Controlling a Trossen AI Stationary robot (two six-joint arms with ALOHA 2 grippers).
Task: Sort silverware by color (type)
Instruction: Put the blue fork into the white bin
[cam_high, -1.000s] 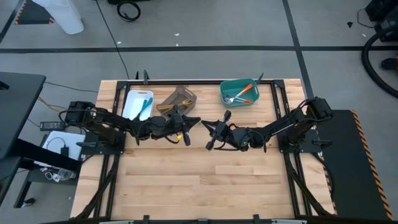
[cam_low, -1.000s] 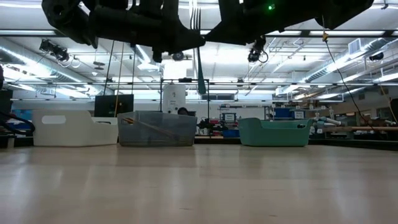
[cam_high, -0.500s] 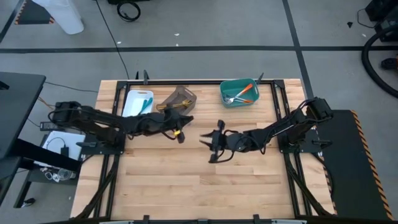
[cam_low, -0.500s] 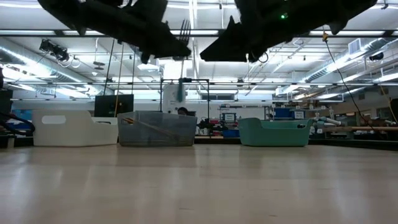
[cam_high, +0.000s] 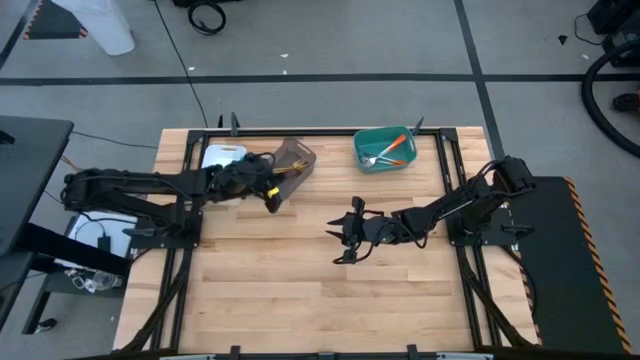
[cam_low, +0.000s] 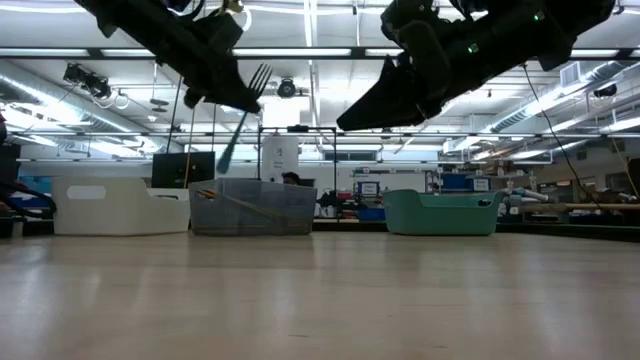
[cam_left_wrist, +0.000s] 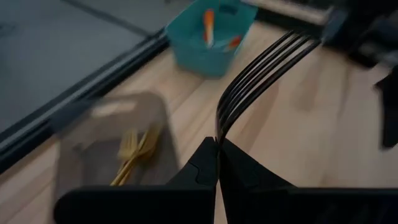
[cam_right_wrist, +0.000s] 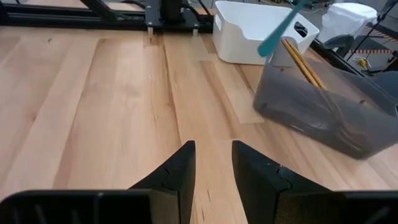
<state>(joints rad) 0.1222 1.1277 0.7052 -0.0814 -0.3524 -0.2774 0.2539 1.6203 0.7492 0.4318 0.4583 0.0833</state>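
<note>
Left gripper (cam_high: 268, 190) clamped tight on blue-handled fork (cam_low: 240, 118) — held up in air near white bin (cam_high: 222, 156) and grey-brown bin (cam_high: 297, 160). Right gripper (cam_high: 345, 232) empty, fingers apart, mid-table. Orange-handled forks sit in teal bin (cam_high: 384, 150), wooden ones in grey-brown bin. Risk — fork hangs tilted, pinched near neck; could swing or slip, or drop into grey-brown bin instead of white if released early.

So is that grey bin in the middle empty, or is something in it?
Not empty. The grey bin holds tan wooden utensils, seen lying inside it and leaning on its wall.
</note>
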